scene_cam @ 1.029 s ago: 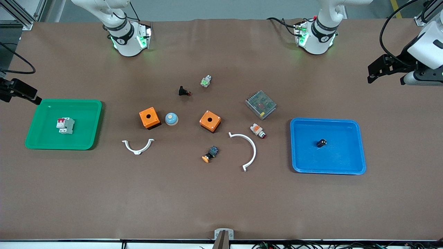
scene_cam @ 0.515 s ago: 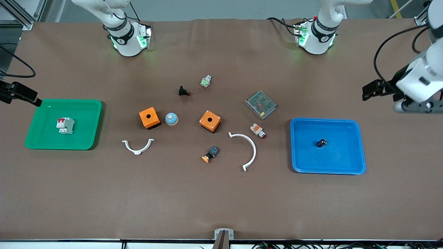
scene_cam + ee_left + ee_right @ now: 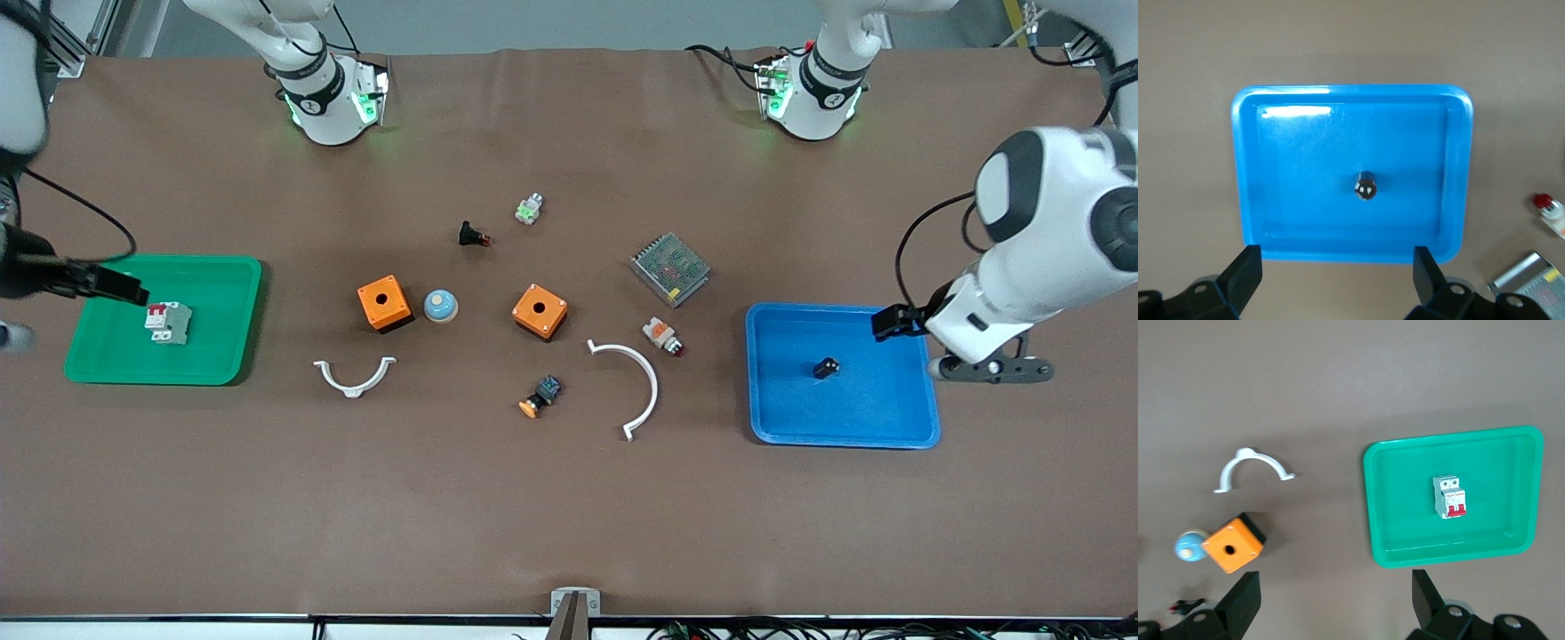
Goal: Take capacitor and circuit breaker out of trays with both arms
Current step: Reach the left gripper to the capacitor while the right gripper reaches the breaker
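Likely light and prone to rolling, the capacitor (image 3: 1365, 186) in the blue tray (image 3: 1245, 167) wants gripping across its body by the spread left pincer (image 3: 1338, 277) overhead, while the rigid circuit breaker (image 3: 1449, 497) in the green tray (image 3: 1375, 520) suits its flat sides for the spread right pincer (image 3: 1336, 600).

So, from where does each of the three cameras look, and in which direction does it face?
Front view: high across the table, facing both bases; both arms show, the left gripper over the blue tray, the right gripper over the green tray.
Left wrist view: looks down on the blue tray and capacitor; its open fingers show.
Right wrist view: looks down on the green tray and circuit breaker; its open fingers show.
Shared: each wrist view shares its tray and part with the front view.
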You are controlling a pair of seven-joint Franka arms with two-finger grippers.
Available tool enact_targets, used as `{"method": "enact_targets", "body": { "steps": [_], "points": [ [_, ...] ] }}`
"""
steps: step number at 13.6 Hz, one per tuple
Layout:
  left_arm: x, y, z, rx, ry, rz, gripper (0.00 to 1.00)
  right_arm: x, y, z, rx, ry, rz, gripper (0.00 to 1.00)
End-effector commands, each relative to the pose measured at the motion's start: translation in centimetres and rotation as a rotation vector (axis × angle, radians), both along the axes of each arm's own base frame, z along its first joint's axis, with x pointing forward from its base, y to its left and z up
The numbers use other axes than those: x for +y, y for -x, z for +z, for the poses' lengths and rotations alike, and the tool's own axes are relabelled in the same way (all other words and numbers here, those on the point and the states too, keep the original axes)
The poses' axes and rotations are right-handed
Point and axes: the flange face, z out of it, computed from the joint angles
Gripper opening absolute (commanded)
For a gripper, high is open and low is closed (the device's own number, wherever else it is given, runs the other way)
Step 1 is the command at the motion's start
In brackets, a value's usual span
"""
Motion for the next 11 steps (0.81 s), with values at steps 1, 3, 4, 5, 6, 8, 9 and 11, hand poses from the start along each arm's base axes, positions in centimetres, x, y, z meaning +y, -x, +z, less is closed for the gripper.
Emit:
{"method": "enact_targets", "body": {
  "steps": [1,3,4,5,6,8,9,11],
  "points": [
    [-0.1,0.3,-4.9,-0.046,-0.001,-0.01,1.0,-3.5,-1.0,-3.8,0.059,0.01,0.002,1.0],
    [-0.3,0.2,-8.9,-0.058,0.0,-0.01,1.0,-8.0,-0.1,-6.5,0.085,-0.016,0.016,1.0],
    [-0.5,0.2,-10.8,-0.054,0.0,-0.01,0.98,-10.4,0.6,-8.3,0.079,-0.03,0.038,1.0],
    [-0.5,0.1,-12.2,-0.056,-0.002,-0.013,0.96,-12.2,1.4,-10.1,0.076,-0.039,0.061,1.0],
    [-0.5,0.2,-13.6,-0.039,-0.004,-0.013,0.94,-14.0,2.5,-12.0,0.07,-0.045,0.085,1.0],
    [-0.8,0.4,-15.1,-0.019,-0.002,-0.012,0.87,-17.5,4.7,-14.8,0.063,-0.061,0.115,1.0],
    [-1.3,0.5,-15.8,-0.008,0.014,-0.004,0.86,-17.8,5.3,-16.3,0.047,-0.059,0.127,1.0],
    [-2.0,0.8,-17.6,0.02,0.033,0.008,0.8,-18.2,7.5,-20.8,0.007,-0.049,0.115,1.0]
  ]
}}
